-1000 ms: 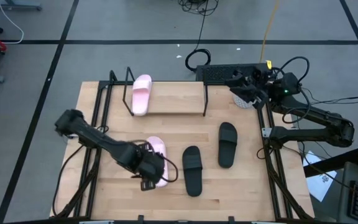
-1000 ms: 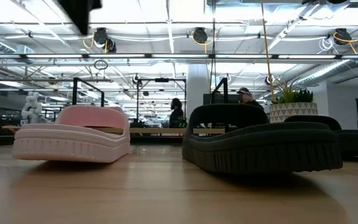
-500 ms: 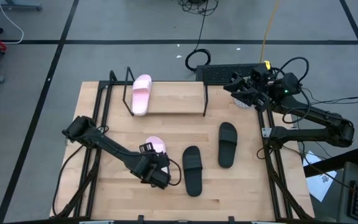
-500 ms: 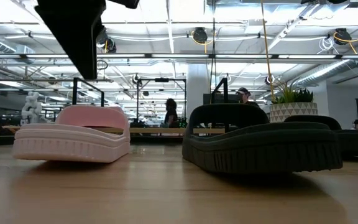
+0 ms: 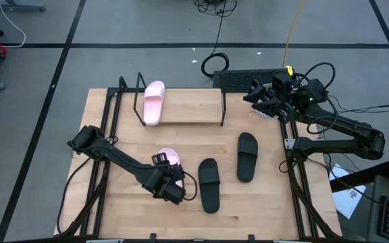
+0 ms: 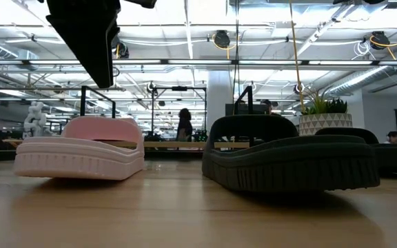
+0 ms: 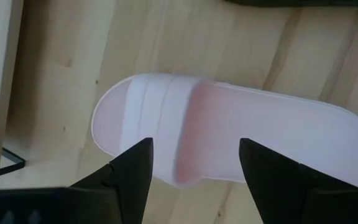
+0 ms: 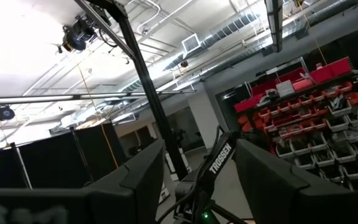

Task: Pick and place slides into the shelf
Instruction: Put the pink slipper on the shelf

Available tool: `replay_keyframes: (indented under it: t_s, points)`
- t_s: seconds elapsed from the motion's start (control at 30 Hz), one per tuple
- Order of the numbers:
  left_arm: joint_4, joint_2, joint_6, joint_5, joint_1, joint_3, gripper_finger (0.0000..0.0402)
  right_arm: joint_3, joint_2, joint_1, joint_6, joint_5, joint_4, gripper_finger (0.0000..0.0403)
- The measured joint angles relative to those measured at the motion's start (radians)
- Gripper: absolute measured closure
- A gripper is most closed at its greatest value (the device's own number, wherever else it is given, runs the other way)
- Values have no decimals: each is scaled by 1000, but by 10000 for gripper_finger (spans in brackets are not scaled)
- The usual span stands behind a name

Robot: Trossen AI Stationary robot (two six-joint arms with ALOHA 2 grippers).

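A light pink slide lies on the shelf, at the left end of its light-wood board. The second pink slide rests sole-down on the table, and my left gripper partly covers it. That gripper is open and hangs above this slide, its fingers spaced along the slide's length and clear of it. In the low view it stands above the strap. Two black slides lie sole-down to the right. My right gripper waits open at the far right corner.
The shelf's black wire frame stands up at the table's far side. A white patterned pot with a plant sits near the right arm. A keyboard lies beyond the far edge. People move about in the room behind.
My left gripper has come down over the pink slide on the table and shifted a little toward the far side, with its fingers still apart. The slides have not moved. A person in the background has walked to the left.
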Motion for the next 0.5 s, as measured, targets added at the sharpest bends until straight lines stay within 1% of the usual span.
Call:
replay_keyframes:
  t_s: [0.27,0.5]
  points:
    - [2,0,-3,5,20,0,165,0,0,0,-8,-1,0,218]
    - [8,2,0,13,15,0,165,0,0,0,-8,-2,0,218]
